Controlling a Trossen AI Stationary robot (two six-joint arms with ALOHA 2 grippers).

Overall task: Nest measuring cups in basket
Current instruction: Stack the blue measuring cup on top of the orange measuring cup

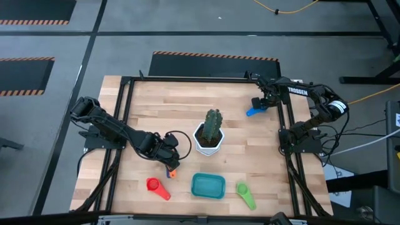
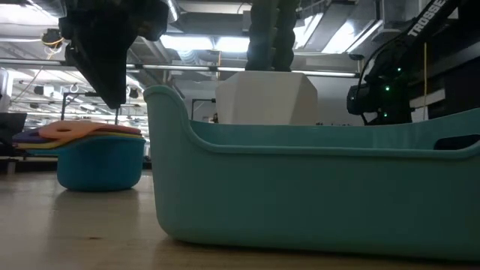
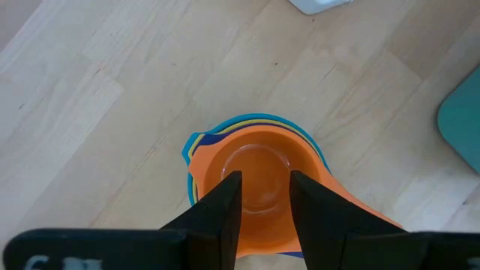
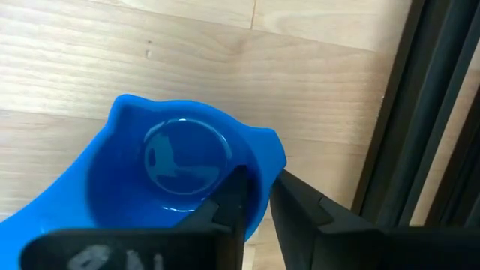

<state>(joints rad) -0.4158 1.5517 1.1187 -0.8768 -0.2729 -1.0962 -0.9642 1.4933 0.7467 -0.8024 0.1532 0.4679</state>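
Observation:
A nested stack of measuring cups (image 3: 259, 161), orange on top of yellow and blue ones, stands on its base on the table left of the teal basket (image 1: 207, 185). My left gripper (image 3: 264, 180) hangs open just above the stack (image 2: 97, 161), pointing down, apart from it in the low view. A dark blue cup (image 4: 172, 172) sits near the far right of the table, with my right gripper (image 4: 259, 178) not yet shut on it. A red cup (image 1: 157, 187) and a green cup (image 1: 245, 195) lie on the table either side of the basket. My right gripper straddles the dark blue cup's rim wall (image 4: 259, 196), on the side away from its handle, with one finger (image 4: 232, 191) inside the bowl and the other outside. The fingers come from above, pointing down. Whether the cup rests on the table or is lifted, I cannot tell.
A white pot with a green cactus (image 1: 209, 134) stands mid-table, between the two arms and behind the basket. The black frame rail (image 4: 420, 112) runs close beside the blue cup along the table's right edge. Bare wood lies between the pot and the blue cup.

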